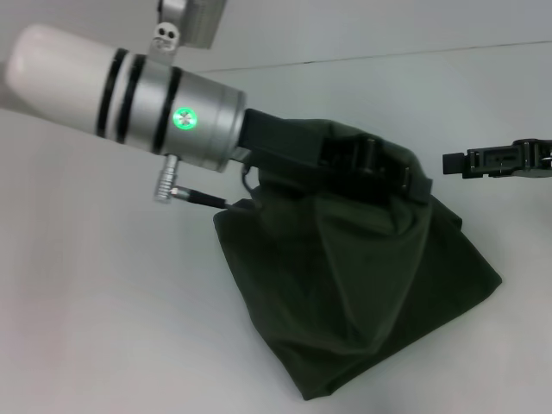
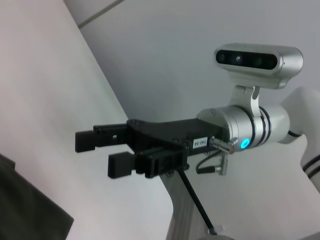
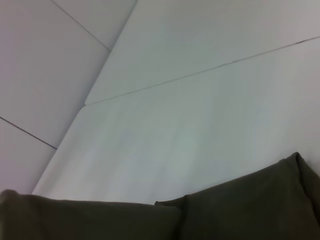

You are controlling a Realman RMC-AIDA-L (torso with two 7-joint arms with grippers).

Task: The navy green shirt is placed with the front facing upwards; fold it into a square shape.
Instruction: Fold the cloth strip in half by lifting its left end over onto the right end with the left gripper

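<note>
— What is seen on the left of the head view?

— The left arm is seen reaching in from the upper left, white and silver with a green light on its wrist. The left gripper is held above the worktop, and the upper edge of the navy green shirt is hung from its fingers and lifted. Its fingers are pressed onto the cloth.

— And the shirt itself?

— It is found at the middle of the scene, bunched into a roughly squarish hanging bundle. Its near part is rested on the worktop, while its far edge is raised at the left gripper. Only plain dark green cloth is shown; folds are seen running down from the lifted edge. A corner of it is also caught in the left wrist view, and two folded edges are shown in the right wrist view.

— What is on the right?

— The right gripper is held at the right edge, just beside the shirt's raised edge but apart from it. In the left wrist view the right gripper is seen clearly: its fingers are parted by a wide gap, and nothing is held between them.
</note>
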